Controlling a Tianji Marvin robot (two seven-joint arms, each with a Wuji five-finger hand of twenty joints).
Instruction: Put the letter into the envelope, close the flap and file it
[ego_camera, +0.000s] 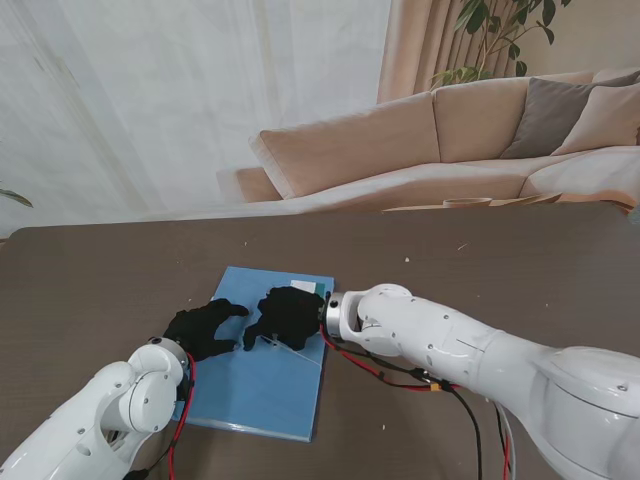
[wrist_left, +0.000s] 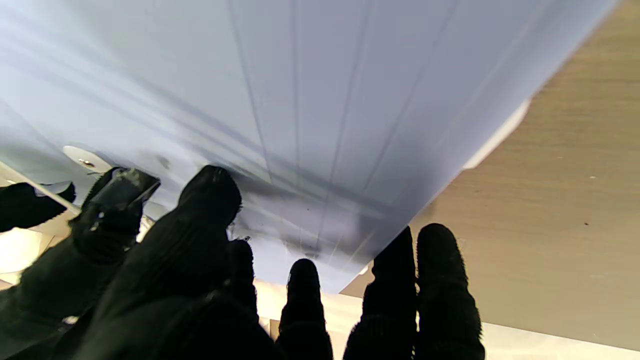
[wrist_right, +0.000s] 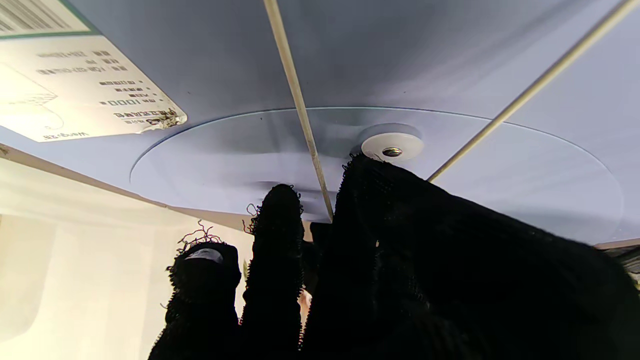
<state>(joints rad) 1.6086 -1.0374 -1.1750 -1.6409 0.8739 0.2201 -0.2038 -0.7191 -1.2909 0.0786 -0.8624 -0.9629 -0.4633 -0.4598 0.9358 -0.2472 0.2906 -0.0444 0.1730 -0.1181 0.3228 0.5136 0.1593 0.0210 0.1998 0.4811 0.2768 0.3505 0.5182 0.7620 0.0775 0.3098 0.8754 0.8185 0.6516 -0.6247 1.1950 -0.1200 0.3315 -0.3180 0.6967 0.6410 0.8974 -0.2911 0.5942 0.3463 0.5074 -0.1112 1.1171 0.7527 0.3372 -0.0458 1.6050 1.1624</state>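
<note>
A blue envelope (ego_camera: 265, 390) lies flat on the brown table, its long side running away from me. My left hand (ego_camera: 205, 328) rests on the envelope's left edge with its fingers (wrist_left: 210, 200) spread on the blue surface (wrist_left: 325, 100). My right hand (ego_camera: 288, 315) sits on the far half, fingers pinched on a thin white string (wrist_right: 295, 100) that runs in two taut lines across the envelope (wrist_right: 400, 60). The rounded flap (wrist_right: 500, 165) lies down, with a white tie button (wrist_right: 391, 145) just past my fingertips. That button (wrist_left: 82, 157) also shows in the left wrist view. No letter shows.
A white printed label (ego_camera: 303, 288) is stuck at the envelope's far right corner. Bare table (ego_camera: 500, 260) stretches to my right and beyond the envelope. A beige sofa (ego_camera: 420, 140) stands past the table's far edge. Red cables (ego_camera: 370, 365) hang by my right wrist.
</note>
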